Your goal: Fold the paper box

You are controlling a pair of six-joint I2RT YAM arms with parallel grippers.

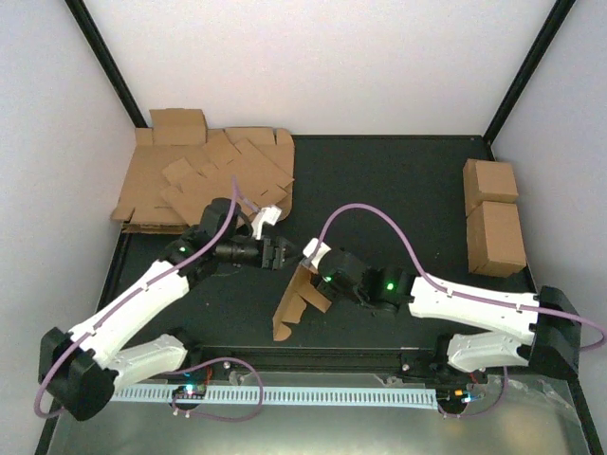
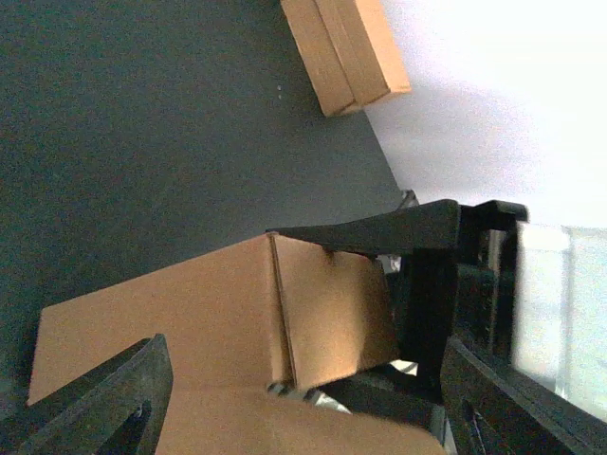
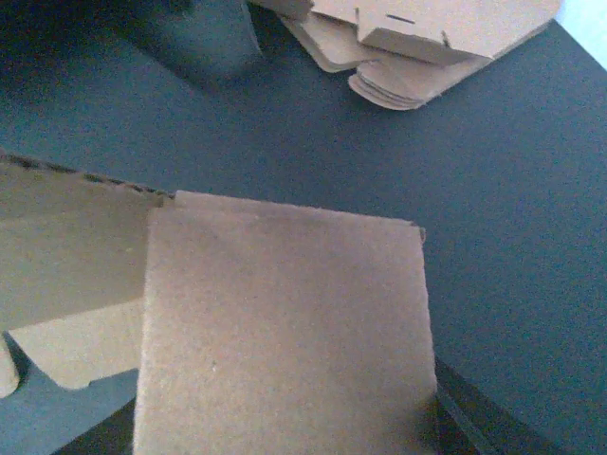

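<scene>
Seemingly, right fingers (image 2: 379,232) on paper box (image 2: 218,303).

right wrist cam is mostly paper box (image 3: 285,332) — it runs off the bottom and left edges and hides the fingers of the right gripper (image 1: 311,269) there. left wrist cam chops the cuboids (image 2: 346,52) at the top edge — paper box gets clipped too

plain white walls (image 1: 313,66) enclose a dark table (image 1: 398,180), black posts (image 1: 526,71) at the corners.
</scene>
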